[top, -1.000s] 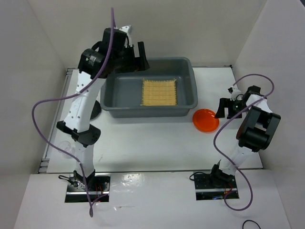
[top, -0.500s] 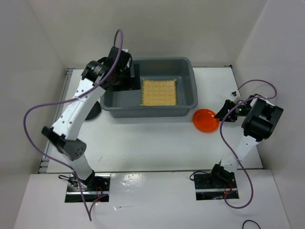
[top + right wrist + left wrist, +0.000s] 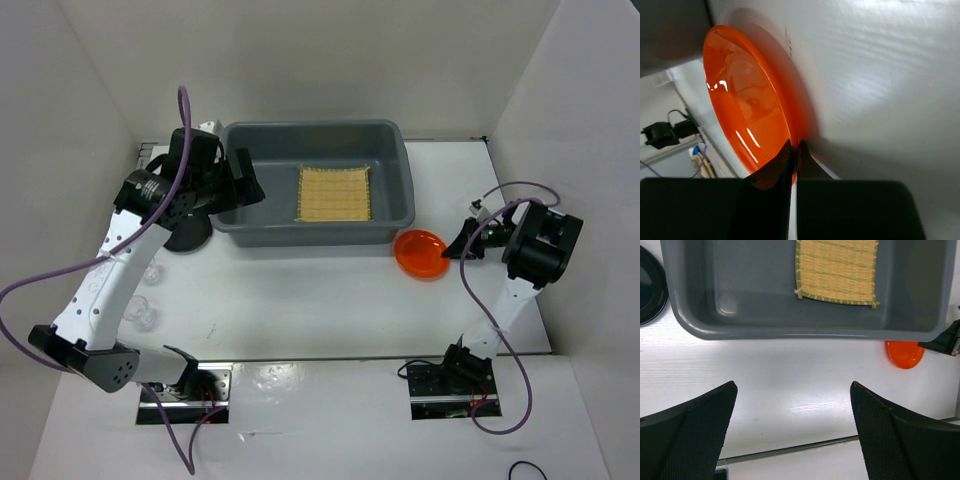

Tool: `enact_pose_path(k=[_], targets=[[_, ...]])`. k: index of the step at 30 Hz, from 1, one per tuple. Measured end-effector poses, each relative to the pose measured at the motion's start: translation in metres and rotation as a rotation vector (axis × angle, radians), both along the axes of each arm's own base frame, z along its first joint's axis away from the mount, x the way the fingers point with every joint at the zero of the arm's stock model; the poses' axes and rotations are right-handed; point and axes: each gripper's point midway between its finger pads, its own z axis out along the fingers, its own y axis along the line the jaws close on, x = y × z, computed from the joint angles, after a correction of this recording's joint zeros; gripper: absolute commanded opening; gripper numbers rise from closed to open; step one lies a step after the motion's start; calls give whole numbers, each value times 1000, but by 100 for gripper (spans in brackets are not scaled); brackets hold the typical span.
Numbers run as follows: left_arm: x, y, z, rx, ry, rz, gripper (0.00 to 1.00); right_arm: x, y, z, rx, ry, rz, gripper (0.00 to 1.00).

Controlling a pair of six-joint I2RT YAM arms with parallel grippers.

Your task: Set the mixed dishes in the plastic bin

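Note:
The dark grey plastic bin (image 3: 228, 205) stands at the back middle with the tan woven mat (image 3: 334, 193) lying flat in it. The orange plate (image 3: 420, 253) rests on the table off the bin's front right corner. My right gripper (image 3: 455, 248) is shut on the plate's right rim, and the right wrist view shows the jaws (image 3: 794, 147) pinching the rim of the orange plate (image 3: 745, 105). My left gripper (image 3: 247, 185) hangs open and empty over the bin's left end. The black plate (image 3: 188, 234) lies left of the bin, partly under the left arm. Two clear glass cups (image 3: 150, 272) (image 3: 142, 315) stand near the left edge.
White walls close in the table on the left, back and right. In the left wrist view the bin (image 3: 805, 332), the mat (image 3: 837, 272), the black plate (image 3: 650, 285) and the orange plate (image 3: 905, 354) lie below the wide fingers (image 3: 700, 432). Purple cables loop beside both arms.
The right gripper has shut on the orange plate's rim, and the plate has shifted slightly left. The left arm swung from the bin's back left corner out to the left, gripper still open.

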Motion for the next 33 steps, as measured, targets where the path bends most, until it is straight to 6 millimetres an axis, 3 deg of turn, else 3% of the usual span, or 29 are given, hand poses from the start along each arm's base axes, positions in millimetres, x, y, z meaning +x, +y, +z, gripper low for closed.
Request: enact_pose_path(k=[4, 7, 9, 11, 13, 15, 16, 18, 21, 24, 26, 30, 33], targets=[[1, 7, -11, 0, 32, 11, 100, -9, -19, 10, -113, -16, 6, 0], [1, 14, -13, -3, 28, 16, 100, -8, -40, 48, -231, -92, 9, 0], [-2, 19, -11, -9, 3, 12, 100, 8, -55, 102, -324, -217, -2, 0], [-8, 26, -7, -18, -39, 22, 100, 32, -68, 172, -424, -394, -14, 0], [-14, 34, -2, -20, -82, 30, 100, 53, -68, 244, -505, -579, -13, 0], [-22, 41, 0, -19, -109, 43, 100, 65, -47, 308, -542, -737, 13, 0], [-23, 44, 2, -19, -123, 54, 100, 69, -28, 334, -540, -807, 37, 0], [-24, 53, 1, -10, -138, 94, 100, 74, 23, 368, -506, -912, 113, 0], [-24, 70, -6, 0, -142, 174, 100, 76, 98, 372, -429, -949, 256, 0], [-30, 89, -13, 12, -146, 241, 100, 93, 155, 347, -354, -916, 387, 0], [-32, 100, -11, 11, -154, 289, 100, 117, 171, 322, -338, -870, 426, 0], [-34, 119, -12, 21, -137, 372, 100, 163, 183, 256, -357, -763, 459, 0], [-32, 133, -15, 40, -118, 422, 100, 184, 189, 210, -378, -696, 488, 0]])
